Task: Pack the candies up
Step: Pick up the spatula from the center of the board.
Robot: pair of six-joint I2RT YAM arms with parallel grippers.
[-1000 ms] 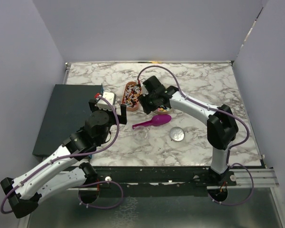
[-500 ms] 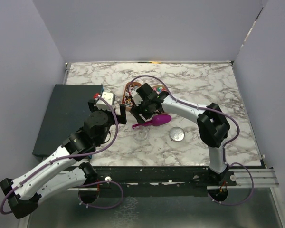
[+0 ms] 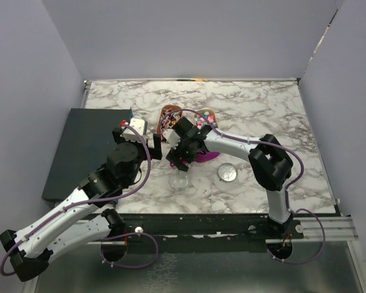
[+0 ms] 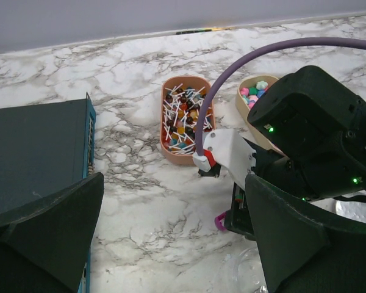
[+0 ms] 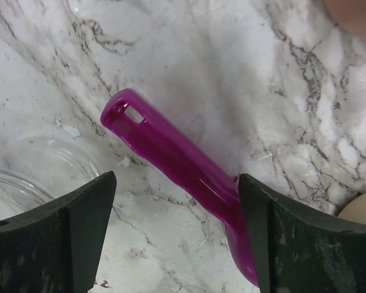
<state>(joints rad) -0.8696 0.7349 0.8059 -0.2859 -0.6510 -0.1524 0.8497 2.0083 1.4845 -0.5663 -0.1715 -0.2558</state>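
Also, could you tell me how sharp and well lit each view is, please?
Right wrist: the purple scoop is sharp, the right fingers dark and soft-edged, the clear jar faint. Left wrist: the candies crisp, the left fingers featureless black. Top external: even light, no strong glare.

Bare marble [image 5: 201, 67] flanks the scoop handle [image 5: 171, 155], though the glass jar [image 5: 18, 183] seemingly crowds one side.

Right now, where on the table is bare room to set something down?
The table's back right quarter is bare, as is the strip behind the stick tray and candy tray. The middle is crowded: scoop, jar, lid, left gripper, right gripper.
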